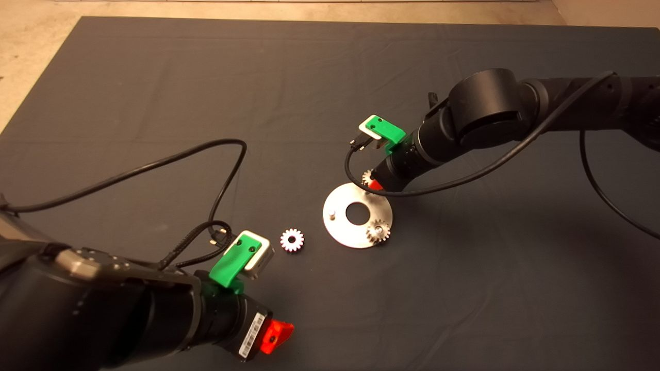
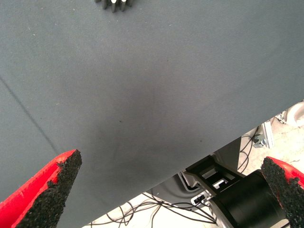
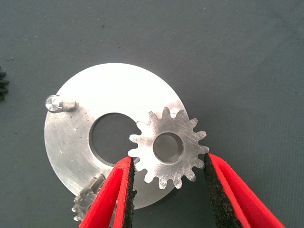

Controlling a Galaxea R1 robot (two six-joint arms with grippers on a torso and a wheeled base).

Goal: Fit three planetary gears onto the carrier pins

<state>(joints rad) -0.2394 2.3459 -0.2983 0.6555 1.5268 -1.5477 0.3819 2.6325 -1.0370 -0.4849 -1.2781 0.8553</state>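
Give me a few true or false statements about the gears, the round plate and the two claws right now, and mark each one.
1. One gear already sits on a pin of the round plate. True.
2. The right claw is empty. False: it grips a gear by its teeth, held over the plate.
3. A loose gear lies on the mat beside the plate, on the left arm's side. True.
4. The left claw is shut on a gear. False: it is open and holds nothing, low at the mat's near edge.
5. All three pins carry gears. False: one bare pin shows in the head view.
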